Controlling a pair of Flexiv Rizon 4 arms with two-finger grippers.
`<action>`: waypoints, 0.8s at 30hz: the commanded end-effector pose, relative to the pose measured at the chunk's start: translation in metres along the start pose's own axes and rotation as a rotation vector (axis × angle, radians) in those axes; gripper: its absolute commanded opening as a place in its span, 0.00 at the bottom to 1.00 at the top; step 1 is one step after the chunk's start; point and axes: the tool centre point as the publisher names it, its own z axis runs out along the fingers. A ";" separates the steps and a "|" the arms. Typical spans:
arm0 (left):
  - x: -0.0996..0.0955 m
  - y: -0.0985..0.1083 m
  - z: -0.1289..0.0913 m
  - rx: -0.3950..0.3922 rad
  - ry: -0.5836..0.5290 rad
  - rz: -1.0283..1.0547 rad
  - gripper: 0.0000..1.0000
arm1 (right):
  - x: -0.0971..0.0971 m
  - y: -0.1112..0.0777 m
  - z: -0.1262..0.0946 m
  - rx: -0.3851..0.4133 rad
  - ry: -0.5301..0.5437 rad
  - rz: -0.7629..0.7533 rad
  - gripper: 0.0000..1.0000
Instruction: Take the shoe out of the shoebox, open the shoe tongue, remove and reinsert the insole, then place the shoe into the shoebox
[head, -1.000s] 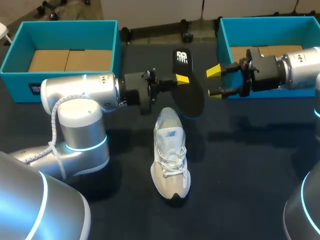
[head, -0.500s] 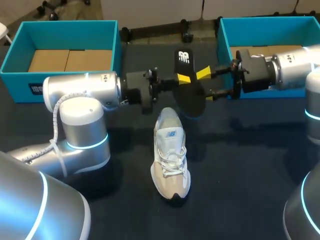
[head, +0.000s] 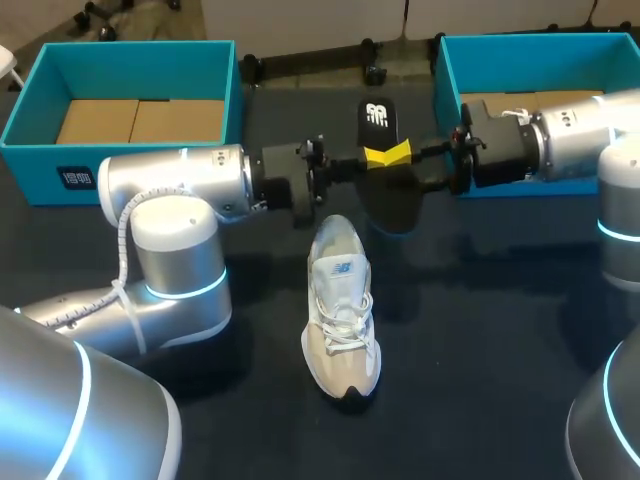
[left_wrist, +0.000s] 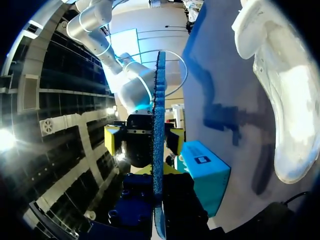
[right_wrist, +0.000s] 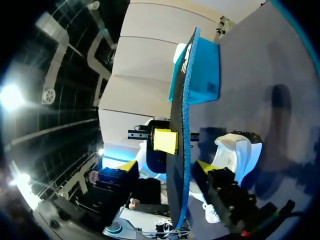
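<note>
Left tool (head: 374, 158) is clamped on the insole (head: 390, 200), gripping its edge from the left. In the right wrist view one yellow pad lies flat against the insole's face. The insole is held off the surface (head: 480, 330), between the two shoeboxes, with its logo end pointing to the far side.

Right tool (right_wrist: 166, 168) comes in from the opposite side. Its fingers are spread and straddle the same insole, one yellow tip on each face. There's a gap on at least one side, so it has no grip. Both wrist views show the insole edge-on, running straight down the middle between the fingers.

The shoe (head: 342, 310) stands upright on the surface just below and nearer than the insole, heel end toward the tools. Neither tool touches it. It's outside both boxes.

Left shoebox (head: 120, 45) and right shoebox (head: 445, 70) sit at the far corners, showing only cardboard bottoms. The right arm passes over the front of the right shoebox.
</note>
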 end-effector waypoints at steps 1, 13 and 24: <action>0.001 -0.002 0.000 -0.005 -0.006 0.002 0.00 | -0.001 0.000 0.003 -0.002 -0.002 0.004 0.53; 0.000 -0.002 -0.001 -0.020 -0.014 -0.001 0.00 | -0.004 0.001 0.006 0.003 0.010 0.000 0.38; 0.000 -0.001 0.003 -0.020 -0.015 -0.002 0.00 | -0.007 -0.002 0.007 0.002 0.022 0.002 0.25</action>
